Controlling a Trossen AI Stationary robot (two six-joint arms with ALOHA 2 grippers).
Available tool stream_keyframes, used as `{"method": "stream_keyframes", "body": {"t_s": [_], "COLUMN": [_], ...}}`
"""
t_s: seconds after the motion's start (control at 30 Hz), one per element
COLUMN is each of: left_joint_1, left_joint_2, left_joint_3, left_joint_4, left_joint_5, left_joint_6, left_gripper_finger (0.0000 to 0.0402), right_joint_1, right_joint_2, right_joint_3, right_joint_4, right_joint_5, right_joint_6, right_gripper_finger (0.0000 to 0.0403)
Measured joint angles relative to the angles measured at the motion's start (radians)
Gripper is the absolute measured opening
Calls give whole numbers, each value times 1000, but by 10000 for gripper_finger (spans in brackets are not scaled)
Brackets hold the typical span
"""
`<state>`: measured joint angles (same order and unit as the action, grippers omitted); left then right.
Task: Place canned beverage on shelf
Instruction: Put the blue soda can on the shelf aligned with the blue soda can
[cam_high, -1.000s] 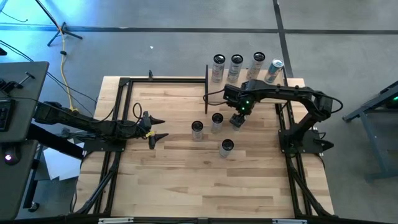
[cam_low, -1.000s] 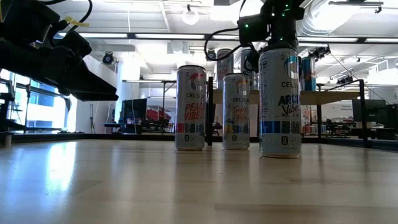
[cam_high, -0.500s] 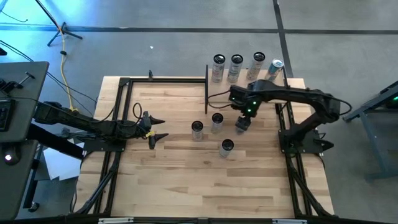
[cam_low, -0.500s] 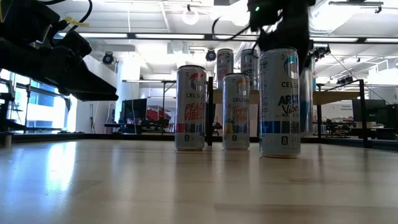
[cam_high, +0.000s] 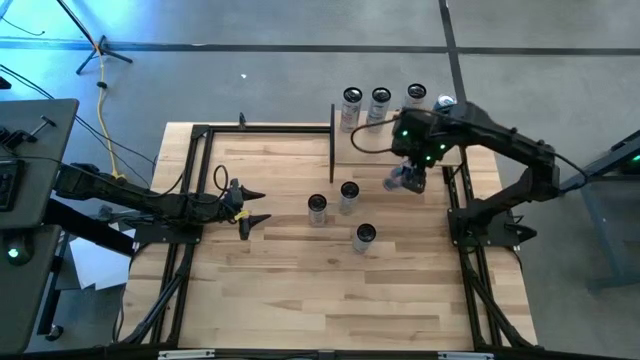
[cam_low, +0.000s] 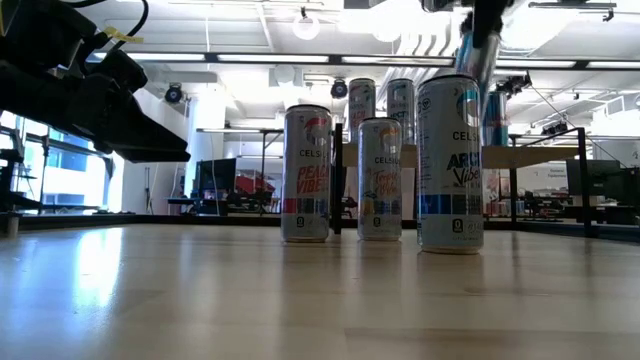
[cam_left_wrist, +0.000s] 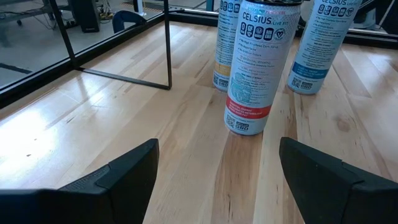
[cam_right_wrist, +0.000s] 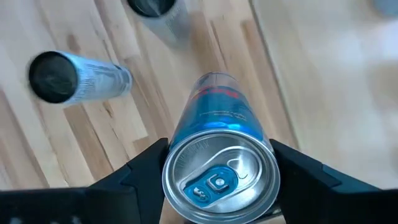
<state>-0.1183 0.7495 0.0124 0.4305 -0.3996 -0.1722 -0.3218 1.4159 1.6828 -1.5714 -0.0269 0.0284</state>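
The right gripper is seen clamped on a blue can, its two dark fingers pressed against opposite sides near the can's top. The can is held clear of the table, with wood planks visible beneath it in the right wrist view. The shelf lies just beyond the gripper, toward the far edge of the table, and three cans are stood in a row along its back, with a fourth top partly hidden by the arm. Three more cans are stood on the tabletop to the gripper's inner side: a pair nearest it and a single one closer to the near edge. In the low view these three are seen upright and apart from one another.

The left gripper is held well apart from the right one, low over the left half of the table, its fingers spread wide with nothing between them. The nearest standing can is faced by it across bare wood.
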Motion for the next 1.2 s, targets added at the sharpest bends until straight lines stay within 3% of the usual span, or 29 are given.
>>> {"method": "stream_keyframes", "body": {"t_s": [0.3,0.6,0.73,1.2], "left_joint_1": [0,0,0,0], "left_joint_2": [0,0,0,0], "left_joint_3": [0,0,0,0], "left_joint_4": [0,0,0,0], "left_joint_5": [0,0,0,0], "left_joint_6": [0,0,0,0], "left_gripper_finger": [305,305,305,305], "right_joint_1": [-104,-235,-267,-271], "right_joint_2": [4,4,4,5], "right_joint_3": [62,63,63,19], "right_joint_4": [-1,0,0,0], "right_joint_5": [34,81,131,96], "right_joint_6": [-231,-355,-359,-321], "right_gripper_finger": [224,225,224,244]}}
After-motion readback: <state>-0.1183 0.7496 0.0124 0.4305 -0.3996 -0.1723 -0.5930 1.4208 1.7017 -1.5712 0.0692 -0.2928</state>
